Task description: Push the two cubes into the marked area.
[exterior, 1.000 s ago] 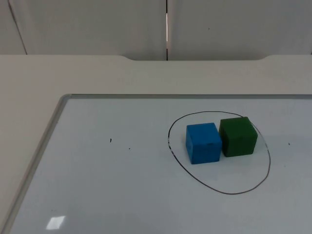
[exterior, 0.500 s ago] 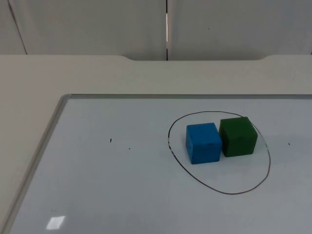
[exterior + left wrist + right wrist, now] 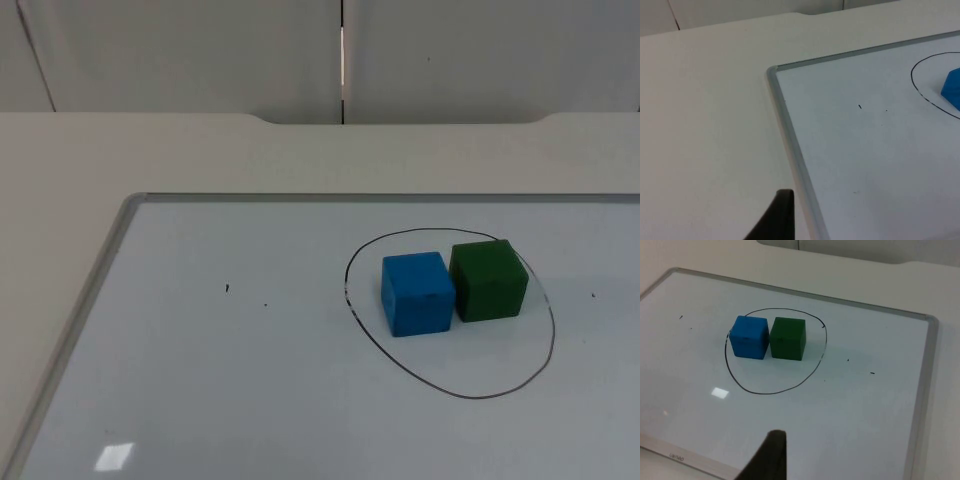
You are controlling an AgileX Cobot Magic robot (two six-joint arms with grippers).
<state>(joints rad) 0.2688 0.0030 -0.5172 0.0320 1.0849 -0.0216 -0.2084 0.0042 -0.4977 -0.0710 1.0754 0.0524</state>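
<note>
Hands both pulled back, grip state impossible to tell, nothing held; blue cube and green cube touching side by side inside drawn circle on whiteboard, so push looks done, next move probably none.

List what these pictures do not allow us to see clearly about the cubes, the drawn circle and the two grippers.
- Blue cube: in the left wrist view the picture's edge cuts it to a corner.
- Drawn circle: cut by the same edge there.
- Green cube and blue cube: whether they touch is too fine to tell.
- Left gripper, right gripper: one fingertip and one fingertip visible; open or shut not clear from the pictures.
</note>
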